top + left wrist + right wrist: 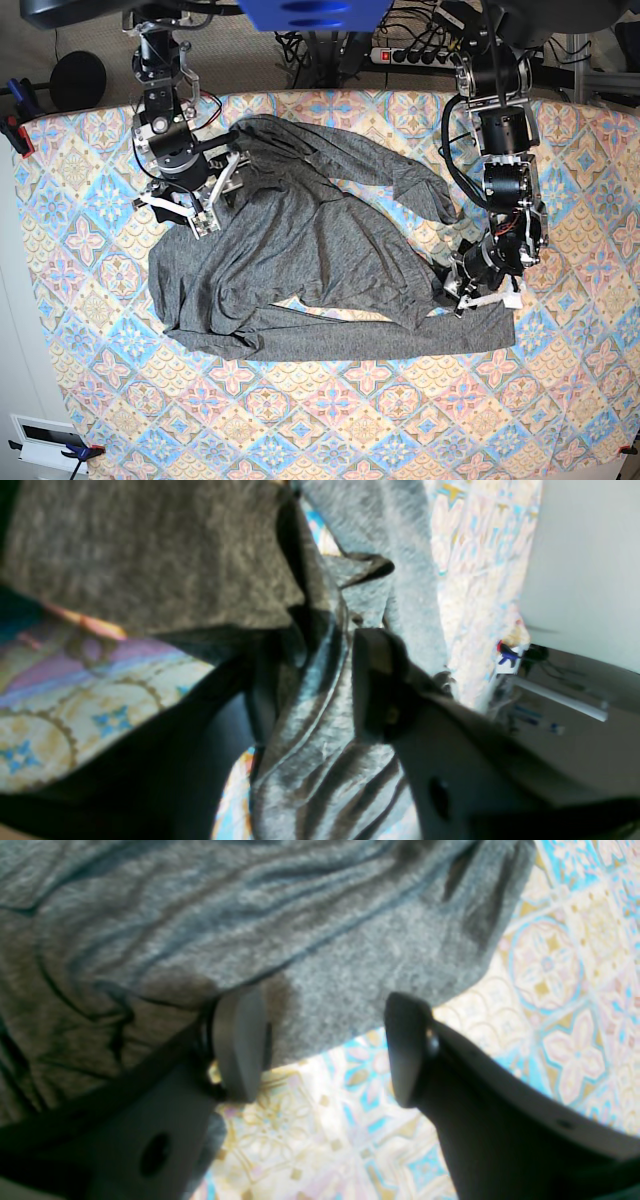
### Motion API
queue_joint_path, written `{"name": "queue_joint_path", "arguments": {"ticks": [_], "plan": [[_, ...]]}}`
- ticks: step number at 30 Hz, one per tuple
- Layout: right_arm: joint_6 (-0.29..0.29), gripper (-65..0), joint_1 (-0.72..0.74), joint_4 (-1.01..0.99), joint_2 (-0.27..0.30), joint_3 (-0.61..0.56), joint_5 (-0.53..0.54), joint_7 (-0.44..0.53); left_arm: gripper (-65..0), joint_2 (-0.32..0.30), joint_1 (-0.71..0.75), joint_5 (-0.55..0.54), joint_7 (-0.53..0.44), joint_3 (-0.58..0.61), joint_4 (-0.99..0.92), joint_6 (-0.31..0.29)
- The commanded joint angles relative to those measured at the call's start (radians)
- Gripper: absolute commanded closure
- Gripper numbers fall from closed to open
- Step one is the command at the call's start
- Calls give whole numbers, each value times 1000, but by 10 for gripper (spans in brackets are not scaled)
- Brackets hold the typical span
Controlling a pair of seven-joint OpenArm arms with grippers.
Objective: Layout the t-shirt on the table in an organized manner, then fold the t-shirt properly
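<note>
T-shirt: the dark grey t-shirt (pixel 300 260) lies crumpled across the middle of the worktop (pixel 90 400), one long strip running along its near edge and a sleeve trailing toward the far right.
Worktop: covered in a tile-patterned cloth of blue, pink and cream medallions; bare cloth shows all round the shirt.
Left arm: on the right of the base view, bent down to the shirt's right end; the left gripper (pixel 480 287) sits at the fabric edge.
Left jaws: the wrist view shows a bunched fold of grey knit between the two jaws; it is blurred, and I cannot tell whether they pinch it or merely straddle it.
Right arm: on the left of the base view, at the shirt's far left corner.
Right jaws: the right gripper (pixel 325 1045) stands wide open, the shirt's edge lying between and behind the jaws, patterned cloth visible in the gap; nothing is held.
</note>
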Motion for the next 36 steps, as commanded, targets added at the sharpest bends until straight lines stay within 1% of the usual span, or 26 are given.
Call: {"name": "queue_joint_path", "arguments": {"ticks": [1,3,6,7,8,14,19,21,24,26,29,36], "plan": [[-4,-368,10,16,4,3,0,20,-181,-6,-22,-9,0,-2,17,-8],[-4,-368,10,16,4,3,0,20,-133,-6,-19,-11,0,-2,17,-8],[-4,-368,10,16,4,3,0,20,-22,-6,-19,-9,2,-2,17,-8],[-4,-368,10,16,4,3,0,20,0,-6,-19,-9,2,-2,17,-8],[-4,-368,10,16,4,3,0,20,0,-6,-19,-9,2,-2,17,-8],[-4,-368,10,16,4,3,0,20,-86,-5,-24,-18,34,-4,22,-8],[-4,-368,10,16,4,3,0,20,-192,0,-24,-25,38,-4,23,-8],[-4,-368,10,16,4,3,0,20,-239,-3,-24,-78,61,-5,23,-8],[-4,-368,10,16,4,3,0,20,-285,-6,-24,-184,92,-7,32,-8],[-4,-368,10,16,4,3,0,20,-298,-6,-22,-239,98,-7,42,-8],[-4,-368,10,16,4,3,0,20,-297,-6,-27,-232,95,-5,39,-8],[-4,-368,13,16,6,3,0,19,-297,15,-44,-87,83,-4,37,-8]]}}
